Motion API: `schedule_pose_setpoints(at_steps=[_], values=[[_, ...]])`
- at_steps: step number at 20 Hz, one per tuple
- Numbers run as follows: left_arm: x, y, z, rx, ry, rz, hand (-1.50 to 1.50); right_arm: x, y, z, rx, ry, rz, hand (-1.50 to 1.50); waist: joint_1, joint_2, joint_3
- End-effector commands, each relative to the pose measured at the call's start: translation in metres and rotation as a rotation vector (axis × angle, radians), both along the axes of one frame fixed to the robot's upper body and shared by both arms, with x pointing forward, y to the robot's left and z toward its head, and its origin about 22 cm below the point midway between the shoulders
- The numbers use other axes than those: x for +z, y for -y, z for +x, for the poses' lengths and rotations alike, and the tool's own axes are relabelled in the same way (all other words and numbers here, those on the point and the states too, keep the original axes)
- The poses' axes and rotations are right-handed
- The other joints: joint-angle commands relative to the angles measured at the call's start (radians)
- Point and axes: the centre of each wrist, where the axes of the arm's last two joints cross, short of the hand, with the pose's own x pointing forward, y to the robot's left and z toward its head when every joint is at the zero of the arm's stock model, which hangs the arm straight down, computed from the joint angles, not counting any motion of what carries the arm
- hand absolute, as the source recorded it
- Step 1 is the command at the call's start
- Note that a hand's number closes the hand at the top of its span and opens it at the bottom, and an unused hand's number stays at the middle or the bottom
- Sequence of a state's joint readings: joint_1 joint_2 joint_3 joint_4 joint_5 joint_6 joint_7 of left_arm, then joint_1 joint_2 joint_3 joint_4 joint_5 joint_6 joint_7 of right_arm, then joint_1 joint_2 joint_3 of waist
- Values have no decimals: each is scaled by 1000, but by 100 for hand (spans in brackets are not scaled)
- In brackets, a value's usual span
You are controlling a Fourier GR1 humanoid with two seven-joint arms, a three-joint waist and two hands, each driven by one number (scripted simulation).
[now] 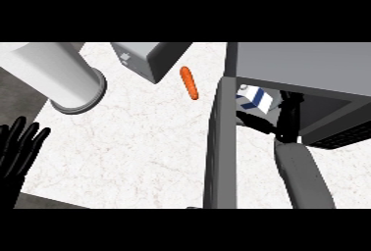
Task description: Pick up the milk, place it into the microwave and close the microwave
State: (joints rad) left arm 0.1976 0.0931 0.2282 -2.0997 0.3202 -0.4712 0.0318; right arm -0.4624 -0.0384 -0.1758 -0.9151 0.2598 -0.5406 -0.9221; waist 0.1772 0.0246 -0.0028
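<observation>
Inside the microwave (304, 68), the right hand (288, 113) is open beside the milk (255, 97); left hand (20, 147) spread.

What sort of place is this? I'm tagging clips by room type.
Most likely a kitchen: a pale marbled counter carries a grey microwave with its door open, a milk carton inside, and a carrot nearby.
</observation>
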Motion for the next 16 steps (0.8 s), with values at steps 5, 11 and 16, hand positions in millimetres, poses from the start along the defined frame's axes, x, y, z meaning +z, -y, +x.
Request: schedule_pose_setpoints(at_steps=[5,11,16], values=[[-3,11,3,-8,-18,-1,-150,17,6,35,-72,-245,136,-150,-6,28,3],[0,15,6,-8,-3,6,-150,19,4,41,-21,-273,135,-150,-17,24,4],[-4,22,5,-9,-17,0,-150,16,-4,43,24,-311,163,-150,-33,16,5]])
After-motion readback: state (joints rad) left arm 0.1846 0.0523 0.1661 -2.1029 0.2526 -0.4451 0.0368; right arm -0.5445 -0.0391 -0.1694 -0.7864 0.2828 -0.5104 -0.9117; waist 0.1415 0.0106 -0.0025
